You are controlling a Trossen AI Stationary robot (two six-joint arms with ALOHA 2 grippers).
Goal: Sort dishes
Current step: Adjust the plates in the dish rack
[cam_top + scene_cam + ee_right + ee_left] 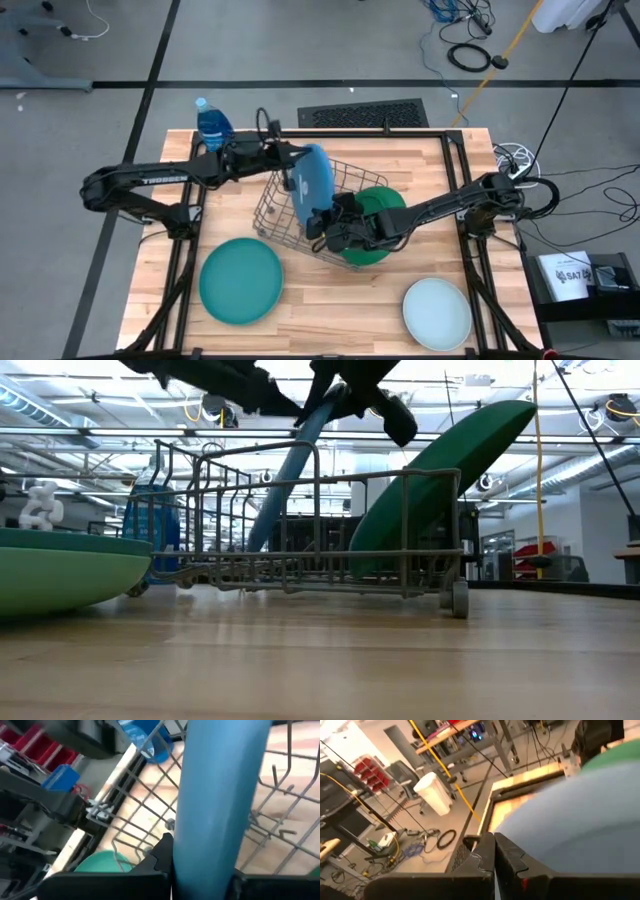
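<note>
Fingers of right arm pinch blue plate (314, 184); left fingertips shut, empty, beside it.

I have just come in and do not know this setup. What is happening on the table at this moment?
Two robot arms are loading plates into a wire rack in the middle of the table. Only the right gripper holds the blue plate, which stands tilted in the rack. A dark green plate already leans in the rack beside it. A teal plate and a pale plate lie flat on the table.
</note>
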